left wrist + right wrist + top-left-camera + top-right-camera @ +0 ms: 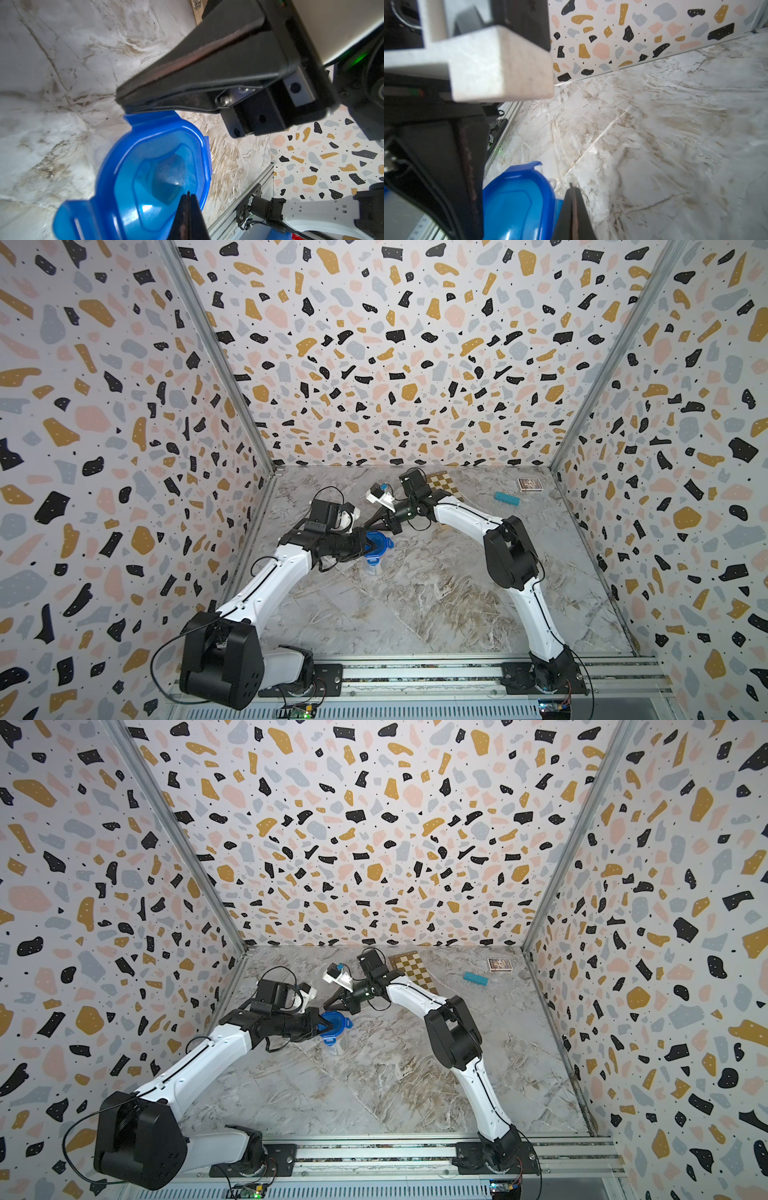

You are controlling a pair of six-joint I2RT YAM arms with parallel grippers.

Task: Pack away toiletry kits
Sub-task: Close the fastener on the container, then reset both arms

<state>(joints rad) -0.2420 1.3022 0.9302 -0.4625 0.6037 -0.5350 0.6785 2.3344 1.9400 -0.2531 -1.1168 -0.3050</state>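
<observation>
The marble tabletop (436, 605) is seen stretched out beneath both arms. The wooden chessboard (415, 969) is found behind the right gripper (369, 525), partly covered by that arm.

The clear plastic tub (371, 566) is placed upright directly under the left gripper (371, 546), with the blue four-tab lid (380, 540) seated on it. What lies inside cannot be made out.

In the left wrist view, the left gripper (188, 194) is shown with its jaws pressed together on nothing and its tip set over the lid's (149, 166) top face. The right gripper (121, 99), likewise closed and empty, is shown with its tip at the edge of one raised tab.

The teal block (507, 498) is spotted well apart from the right gripper, beyond its arm. A small card box (529, 485) is seen just past it.
</observation>
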